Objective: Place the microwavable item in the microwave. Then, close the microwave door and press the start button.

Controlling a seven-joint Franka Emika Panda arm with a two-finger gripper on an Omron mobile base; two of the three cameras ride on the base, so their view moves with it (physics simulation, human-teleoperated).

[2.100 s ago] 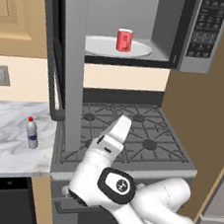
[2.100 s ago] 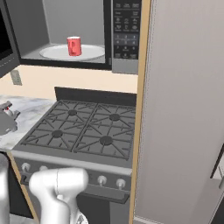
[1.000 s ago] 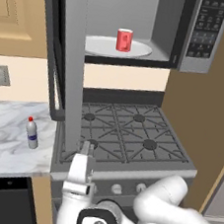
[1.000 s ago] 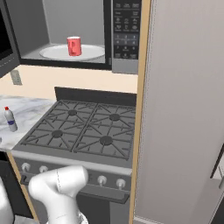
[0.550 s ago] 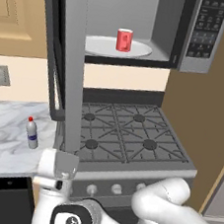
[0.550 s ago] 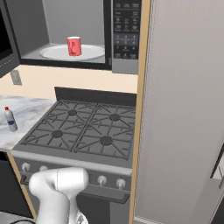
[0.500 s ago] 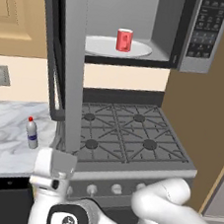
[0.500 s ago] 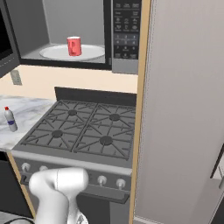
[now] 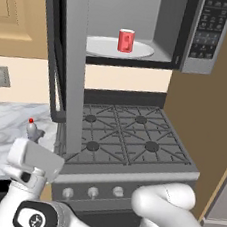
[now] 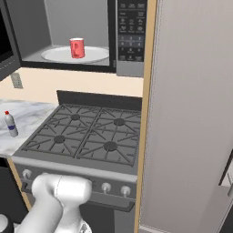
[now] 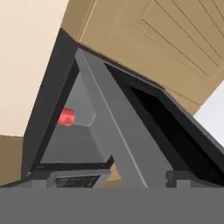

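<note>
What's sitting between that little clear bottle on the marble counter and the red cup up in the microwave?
In the left base view, the open grey microwave door with its black glass hangs between the small clear red-capped bottle and the red cylindrical cup on the turntable.

This is a home kitchen, rendered by computer. A grey microwave [image 9: 145, 34] is mounted above a gas stove [image 9: 127, 140] that has four burners under dark grates and a row of knobs [image 10: 107, 187] on its front edge. To the left of the stove there is a marble counter [image 9: 2, 132], and a small bottle [image 10: 10, 124] stands near the counter's edge beside the stove. A wall outlet [image 9: 1, 76] sits on the beige wall above the counter. Wooden cabinets [image 11: 175, 39] hang beside the microwave, and a tall wooden panel [image 9: 204, 126] closes the stove's right side
</note>
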